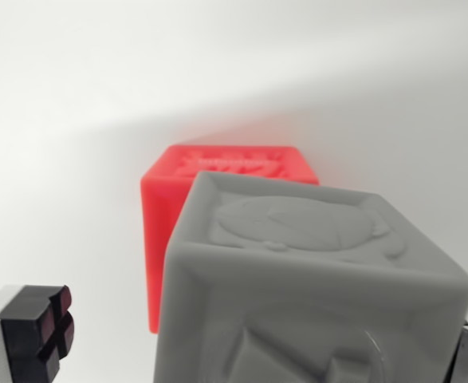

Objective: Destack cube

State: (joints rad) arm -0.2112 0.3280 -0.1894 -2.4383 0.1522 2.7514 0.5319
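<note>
Wrist view shows the tool [241, 351] spread wide around the grey cube [313, 295], gripping nothing, red cube [170, 231] beneath it on the tabletop [58, 120]: grasp pending, closing comes next.

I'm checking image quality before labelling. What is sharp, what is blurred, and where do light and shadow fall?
Wrist view: the grey cube is close and slightly soft, the red cube beneath it blurrier, its relief smeared; a bright band crosses the white surface at top, with soft shadow around the cubes; the finger is fairly crisp.
</note>
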